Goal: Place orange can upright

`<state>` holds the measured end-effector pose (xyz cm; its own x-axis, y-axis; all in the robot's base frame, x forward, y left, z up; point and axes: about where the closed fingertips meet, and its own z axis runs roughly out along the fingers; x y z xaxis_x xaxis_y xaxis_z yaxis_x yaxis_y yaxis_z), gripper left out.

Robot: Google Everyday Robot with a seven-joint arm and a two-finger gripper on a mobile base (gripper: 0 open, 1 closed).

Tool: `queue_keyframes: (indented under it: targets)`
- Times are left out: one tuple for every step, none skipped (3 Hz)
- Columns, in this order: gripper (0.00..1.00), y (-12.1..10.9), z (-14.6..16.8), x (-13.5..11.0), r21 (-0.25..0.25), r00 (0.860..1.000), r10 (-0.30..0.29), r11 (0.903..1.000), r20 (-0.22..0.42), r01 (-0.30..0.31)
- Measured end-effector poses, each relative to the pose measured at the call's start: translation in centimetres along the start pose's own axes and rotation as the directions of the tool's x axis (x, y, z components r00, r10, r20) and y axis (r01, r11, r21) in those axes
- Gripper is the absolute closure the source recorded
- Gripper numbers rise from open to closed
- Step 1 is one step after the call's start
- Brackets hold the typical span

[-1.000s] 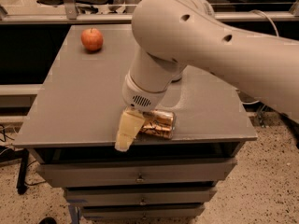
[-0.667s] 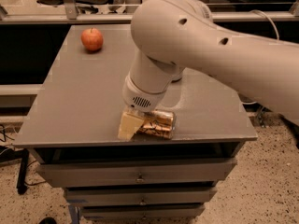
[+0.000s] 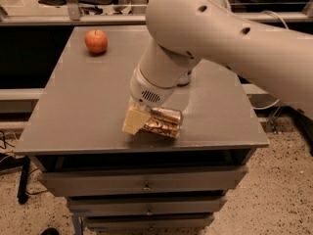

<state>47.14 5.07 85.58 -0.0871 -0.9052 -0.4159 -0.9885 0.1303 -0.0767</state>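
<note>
The orange can [image 3: 165, 123] lies on its side near the front edge of the grey table [image 3: 88, 106], shiny golden-orange with dark markings. My gripper [image 3: 146, 121] comes down from the big white arm [image 3: 205, 38] and is shut on the can's left end. One cream finger [image 3: 133, 121] shows on the can's left; the other is hidden behind the can. The can's left end is slightly raised.
A red apple [image 3: 96, 41] sits at the table's back left. A pale silver object [image 3: 185, 78] stands behind the arm, mostly hidden. Drawers [image 3: 146, 185] are below the tabletop. The table's front edge is just in front of the can.
The cream finger has swung upward from below the table's front edge to level with the can. The can has shifted slightly up and back with it.
</note>
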Motion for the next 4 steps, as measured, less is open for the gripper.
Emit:
queue_keyframes:
  targets:
    - [1.00, -1.7, -2.2, -3.6, -0.027, 0.986, -0.024, 0.9992, 0.165, 0.029]
    - [1.00, -3.6, -5.1, -8.4, -0.047, 0.908, -0.051, 0.9959, 0.416, 0.077]
    - [1.00, -4.3, -6.6, -11.1, -0.064, 0.768, -0.037, 0.9928, 0.640, 0.101]
    - [1.00, -3.9, -9.4, -11.8, -0.059, 0.592, 0.005, 0.9956, 0.806, 0.073]
